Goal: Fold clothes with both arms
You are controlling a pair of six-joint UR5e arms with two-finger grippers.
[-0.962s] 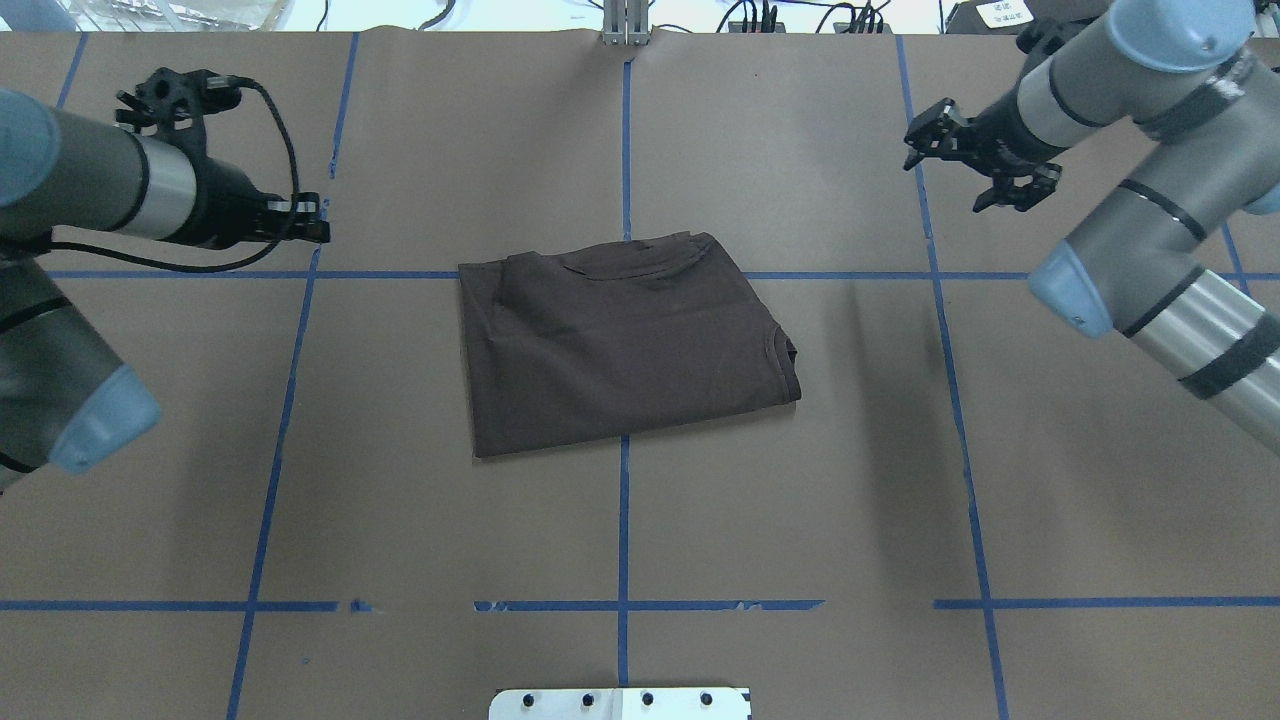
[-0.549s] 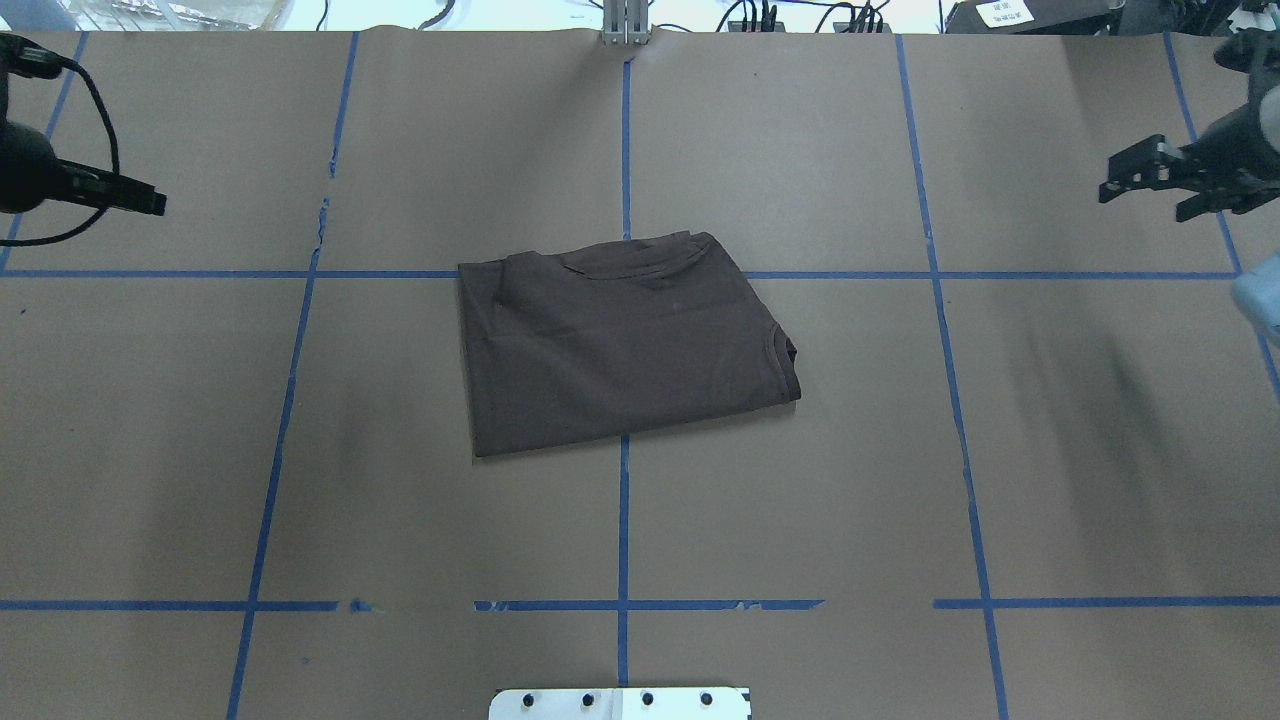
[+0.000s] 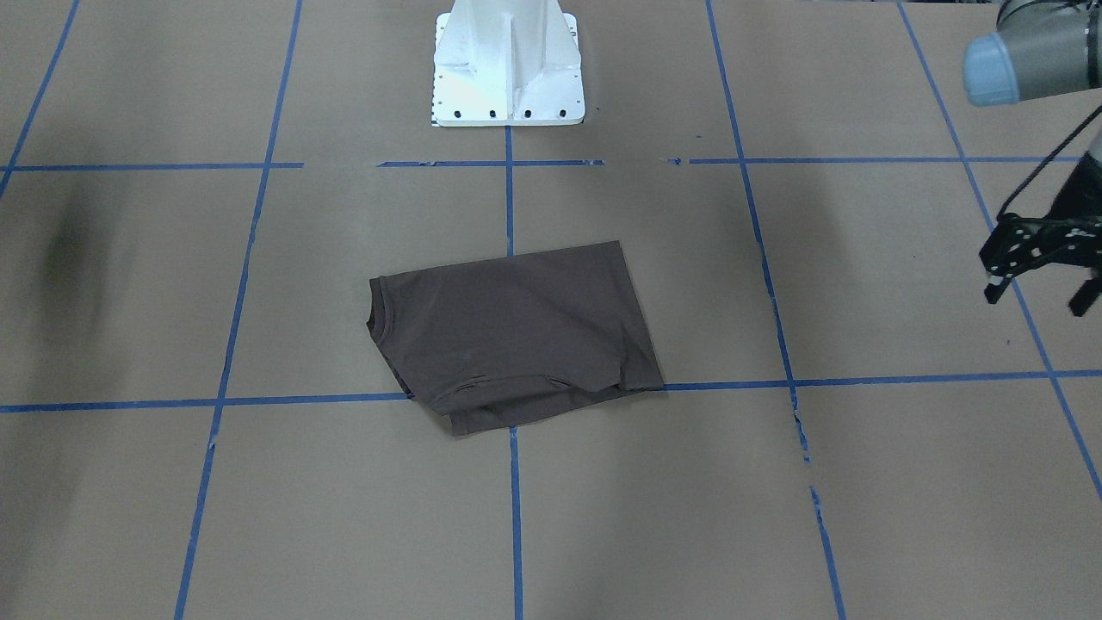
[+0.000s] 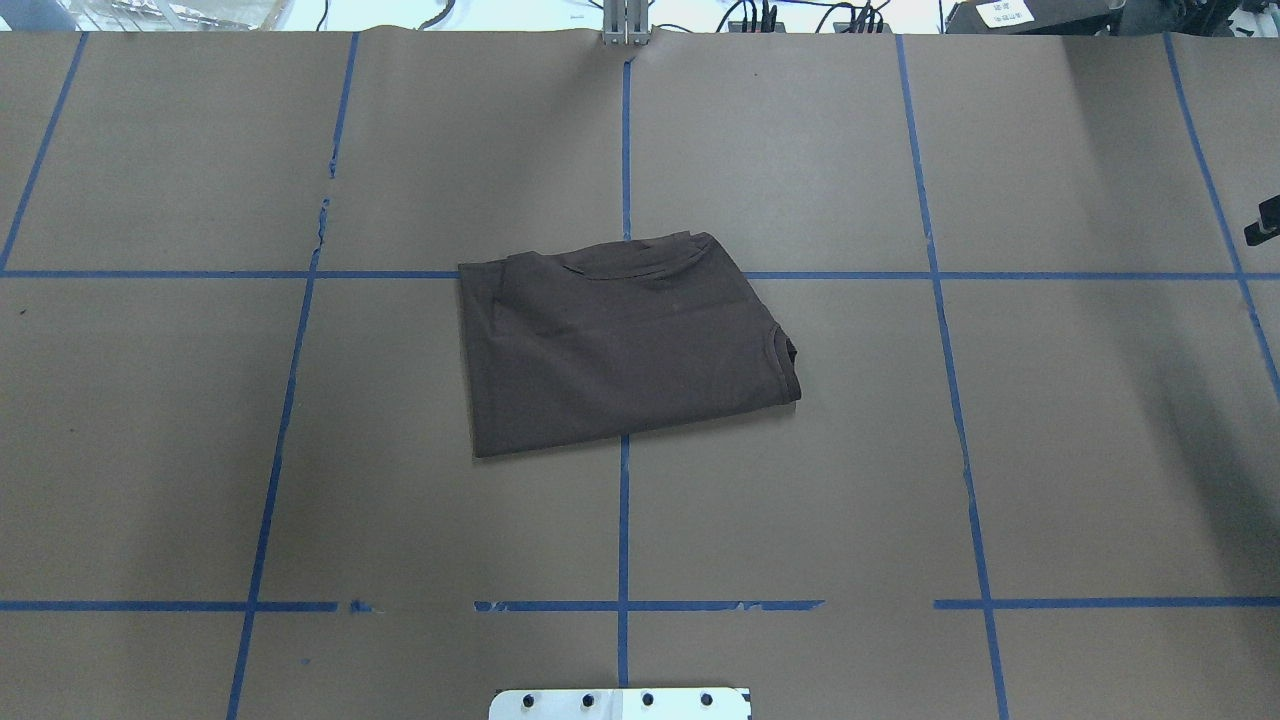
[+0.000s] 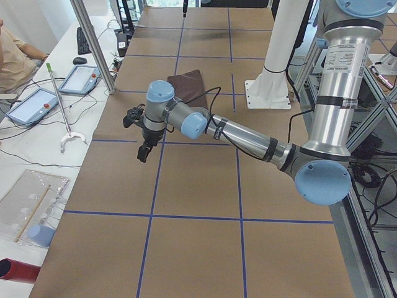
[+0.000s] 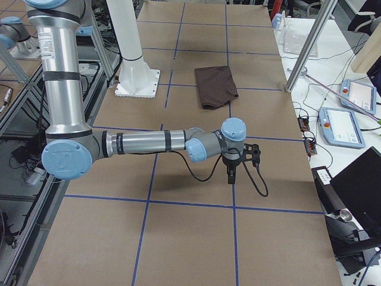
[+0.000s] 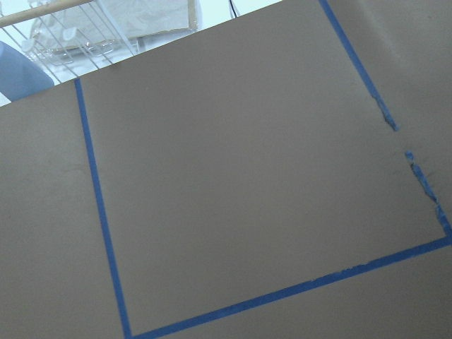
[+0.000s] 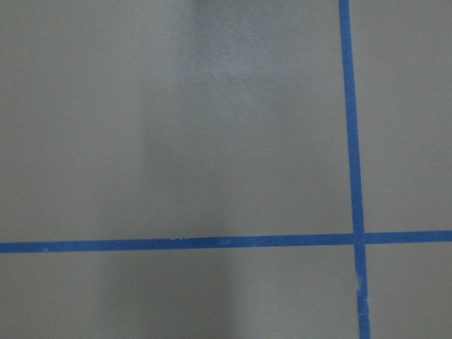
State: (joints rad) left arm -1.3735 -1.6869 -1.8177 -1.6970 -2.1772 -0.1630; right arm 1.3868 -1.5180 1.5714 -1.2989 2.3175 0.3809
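The dark brown-grey T-shirt (image 4: pixel 620 345) lies folded into a rough rectangle at the table's middle, collar edge toward the overhead view's top. It also shows in the front view (image 3: pixel 508 336) and both side views (image 5: pixel 188 84) (image 6: pixel 215 86). My left gripper (image 3: pixel 1036 297) hangs open and empty at the table's far left side, well away from the shirt; it also shows in the left side view (image 5: pixel 141 146). Of my right gripper only a black sliver (image 4: pixel 1262 222) shows at the overhead view's right edge; it hangs over the table in the right side view (image 6: pixel 229 173). I cannot tell whether it is open.
The table is covered in brown paper (image 4: pixel 800 500) with a grid of blue tape lines. The white pedestal base (image 3: pixel 508 69) stands at the robot's edge. Metal posts (image 5: pixel 93 43) (image 6: pixel 303 53), tablets and cables stand along the operators' side.
Both arms have swung outward, away from the shirt: the left has left the overhead view, the right is almost gone at its right edge. The shirt has not moved.
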